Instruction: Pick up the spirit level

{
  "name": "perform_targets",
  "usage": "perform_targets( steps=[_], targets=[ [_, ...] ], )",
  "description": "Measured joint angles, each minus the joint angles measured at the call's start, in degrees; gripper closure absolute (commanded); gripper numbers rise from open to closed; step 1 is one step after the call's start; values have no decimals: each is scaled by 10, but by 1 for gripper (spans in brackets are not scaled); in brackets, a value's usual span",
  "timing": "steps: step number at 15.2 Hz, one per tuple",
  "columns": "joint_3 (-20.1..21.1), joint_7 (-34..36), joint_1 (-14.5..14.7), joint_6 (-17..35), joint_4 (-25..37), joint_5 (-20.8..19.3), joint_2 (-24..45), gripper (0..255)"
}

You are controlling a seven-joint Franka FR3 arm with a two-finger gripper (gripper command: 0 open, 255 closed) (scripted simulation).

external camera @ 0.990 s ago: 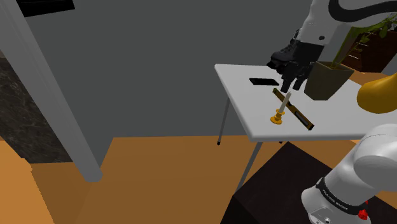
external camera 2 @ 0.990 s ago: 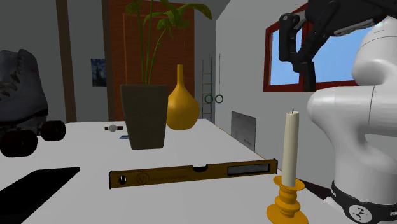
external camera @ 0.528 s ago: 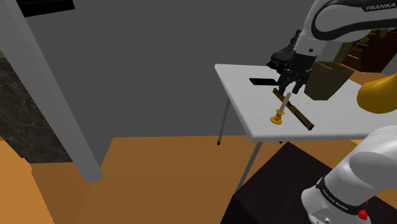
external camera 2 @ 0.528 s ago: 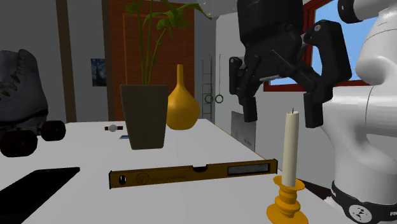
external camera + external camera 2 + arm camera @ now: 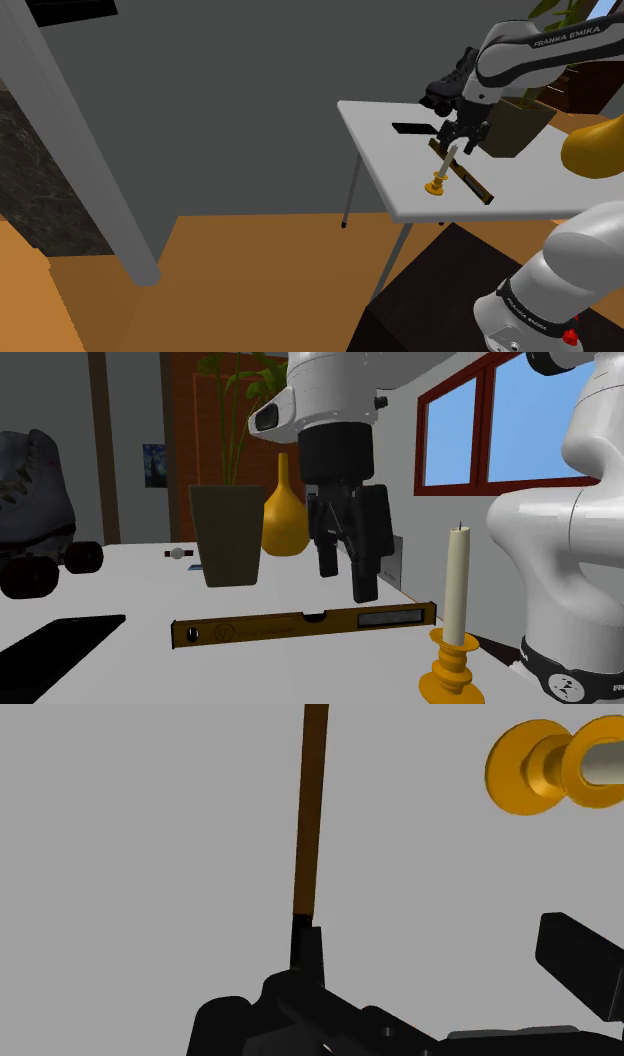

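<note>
Since half a second ago your gripper point(image 5: 347, 567) has dropped and swung toward the second exterior view's left. It was up beside the candle's point(image 5: 456, 580) tip; now it hangs low over the spirit level point(image 5: 305, 625), above the stretch just right of the central vial. Its fingers point(image 5: 365, 574) are spread wide and do not touch the level. In the shoulder view the arm point(image 5: 535, 52) has reached further out over the surface point(image 5: 378, 150), and the gripper point(image 5: 463, 138) sits just above the level's point(image 5: 466, 176) middle. The level, the candle and its orange holder point(image 5: 437, 186) have not moved.

The level stands on its narrow edge on the white surface point(image 5: 140, 577), in front of the dark plant pot point(image 5: 228, 534) and the yellow vase point(image 5: 284, 512), with the candle holder point(image 5: 452, 674) just beside its right end. In the wrist view the level point(image 5: 311, 804) runs straight away from behind one fingertip point(image 5: 306, 949) rather than down the middle of the gap, and the holder point(image 5: 535, 766) lies off to the other side.

For writing, you can read "FRANKA EMIKA" on the arm's forearm in the shoulder view. The lettering on the base ring point(image 5: 522, 312) is too small to make out.
</note>
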Motion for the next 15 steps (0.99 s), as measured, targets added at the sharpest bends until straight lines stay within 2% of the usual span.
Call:
perform_targets(
  steps=[5,13,14,15],
  targets=[
    [-27,15,-31,62,6,-20,62,0],
    [-39,10,-36,127,-25,-22,95,0],
    [-39,10,-35,129,-26,-22,97,255],
    [-39,11,-35,130,-26,-22,97,255]
  ],
)
